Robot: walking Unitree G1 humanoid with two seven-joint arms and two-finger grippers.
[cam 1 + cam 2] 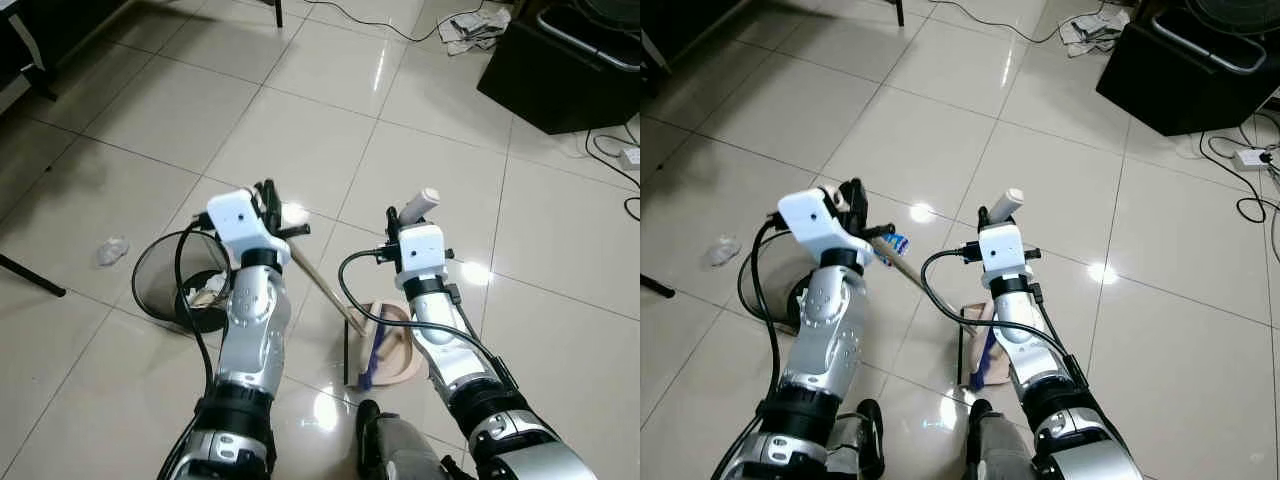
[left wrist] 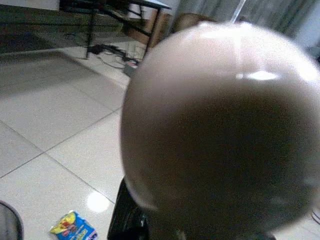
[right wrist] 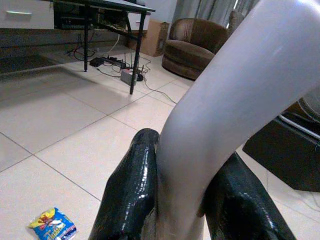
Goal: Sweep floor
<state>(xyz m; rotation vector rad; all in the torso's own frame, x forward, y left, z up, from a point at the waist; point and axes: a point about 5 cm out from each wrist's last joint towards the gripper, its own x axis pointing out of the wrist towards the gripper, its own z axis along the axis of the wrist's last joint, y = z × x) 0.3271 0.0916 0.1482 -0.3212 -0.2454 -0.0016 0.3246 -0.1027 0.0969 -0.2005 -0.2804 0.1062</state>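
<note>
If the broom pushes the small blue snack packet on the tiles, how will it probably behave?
The snack packet looks flat, thin and small, so it is probably light and may slide easily on the glossy floor tiles. Its crinkled foil, seen in the left wrist view, suggests it is floppy and could slip under the bristles. It seems unlikely to roll.

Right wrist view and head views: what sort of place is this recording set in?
Probably a home living room: glossy tiled floor, a brown armchair, a dark-legged table with cables beneath. A mesh wastebasket and a snack wrapper sit on the floor.
</note>
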